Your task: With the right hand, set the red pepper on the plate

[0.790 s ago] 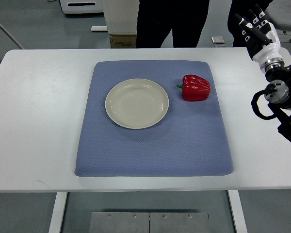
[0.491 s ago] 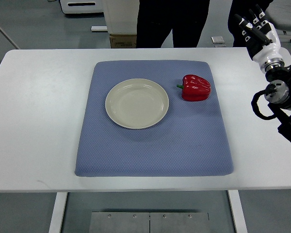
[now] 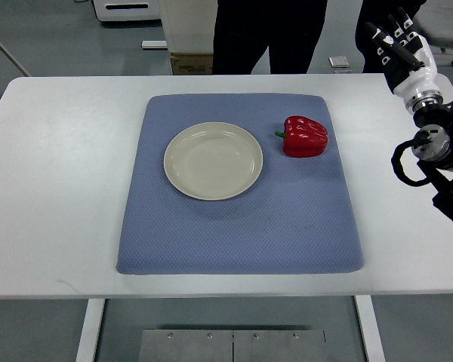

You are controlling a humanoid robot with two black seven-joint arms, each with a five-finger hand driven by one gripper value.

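A red pepper with a green stem lies on the blue mat, just right of a cream plate that holds nothing. My right hand is raised at the far right corner of the table, well to the right of the pepper and beyond it. Its fingers are stretched out straight and hold nothing. The right arm comes in along the right edge. No left arm shows.
The mat lies on a white table. A person in dark trousers stands behind the far edge. A cardboard box and a white unit stand on the floor beyond.
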